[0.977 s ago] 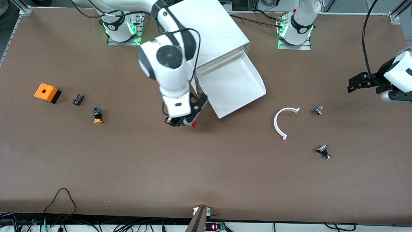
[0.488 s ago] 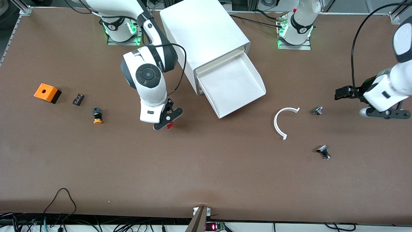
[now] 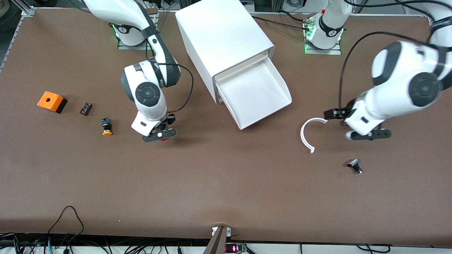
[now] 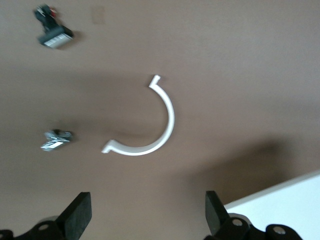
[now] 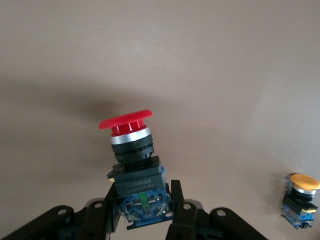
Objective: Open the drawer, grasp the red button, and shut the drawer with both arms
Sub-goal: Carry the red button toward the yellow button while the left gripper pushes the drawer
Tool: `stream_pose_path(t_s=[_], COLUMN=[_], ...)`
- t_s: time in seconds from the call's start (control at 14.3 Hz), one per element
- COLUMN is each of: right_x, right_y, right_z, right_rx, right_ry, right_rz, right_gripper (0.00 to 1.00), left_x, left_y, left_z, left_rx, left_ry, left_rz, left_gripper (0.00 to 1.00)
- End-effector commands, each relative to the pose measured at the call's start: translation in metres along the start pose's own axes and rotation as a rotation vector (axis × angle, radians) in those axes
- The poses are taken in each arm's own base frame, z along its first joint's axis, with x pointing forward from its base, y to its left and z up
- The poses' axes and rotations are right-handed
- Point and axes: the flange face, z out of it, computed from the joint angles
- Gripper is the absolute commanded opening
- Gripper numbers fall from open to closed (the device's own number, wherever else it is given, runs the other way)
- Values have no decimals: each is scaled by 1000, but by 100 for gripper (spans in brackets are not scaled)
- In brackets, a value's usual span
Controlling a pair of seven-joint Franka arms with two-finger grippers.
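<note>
In the front view the drawer [image 3: 259, 95] stands pulled out of the white cabinet [image 3: 222, 35] and looks empty. The right end effector [image 3: 160, 135] hangs over the bare counter [image 3: 226, 183], between the cabinet and the yellow-capped button [image 3: 107, 127], with a bit of red showing under it. The left end effector [image 3: 330, 113] is over the counter beside the white curved piece [image 3: 308, 132], toward the left arm's end.

In the left wrist view its two fingers [image 4: 77, 215] stand wide apart and hold nothing. Below lie the curved piece, a small metal part [image 4: 56, 140] and a black clip part [image 4: 52, 32]; a white corner of the drawer shows at the edge.

In the right wrist view the right end effector [image 5: 145, 210] is clamped on the blue-and-black body of the button [image 5: 132, 155], red cap pointing outward.

The grab seems done, so closing the drawer is the step in hand. The left arm would need to reach the drawer front and push it straight in. The curved piece lies near its way and may be knocked
</note>
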Motion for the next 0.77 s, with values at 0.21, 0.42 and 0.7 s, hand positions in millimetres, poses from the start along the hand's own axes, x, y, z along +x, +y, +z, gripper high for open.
stream_pose_path(t_s=[0.21,0.42,0.7], right_x=[-42,-53,-72], right_y=[73,132,144], right_z=[52,57,88], right_rx=[32,49,75], right_ry=[75,58,1], right_rz=[108,179,237], right_gripper=[24,24,24], left_x=[-20,-43,-55], left_y=[62,86,96], left_z=[79,114,139], left_rx=[-59,-94,-110], left_ry=[56,77,84], left_rz=[-244,-261,-319], left_gripper=[100,100,100])
